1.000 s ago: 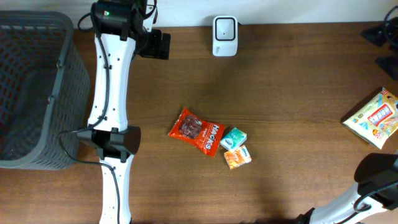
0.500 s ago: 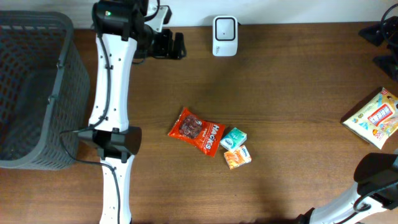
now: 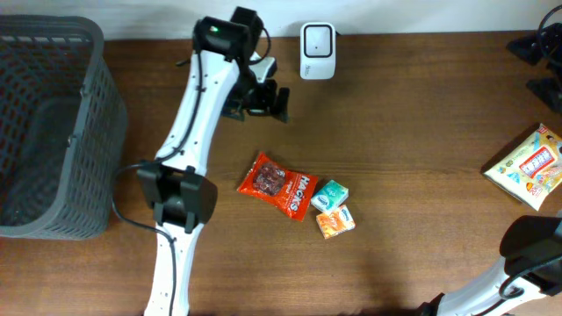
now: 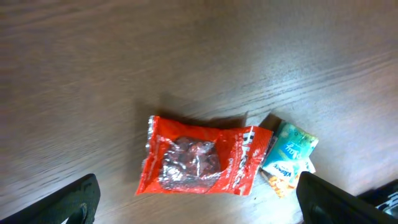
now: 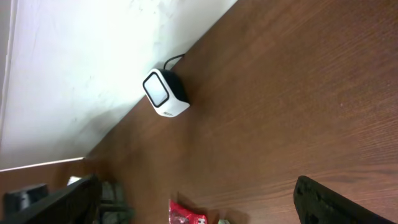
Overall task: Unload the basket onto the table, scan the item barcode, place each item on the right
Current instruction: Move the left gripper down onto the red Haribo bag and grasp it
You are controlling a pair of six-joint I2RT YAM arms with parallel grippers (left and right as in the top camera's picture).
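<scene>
Jaws on my left gripper (image 3: 274,103) stand wide apart and hold nothing. It hangs over the table (image 3: 421,114) between the scanner (image 3: 317,39) and the red packet (image 3: 278,185). I judge this keeps the packet framed in the wrist view for a descent. The red packet lies flat mid-table, touching a teal packet (image 3: 330,195), with an orange packet (image 3: 335,221) just beside it. My right gripper (image 5: 196,202) is likewise spread and empty, held well aside, presumably leaving the scanner's approach free.
</scene>
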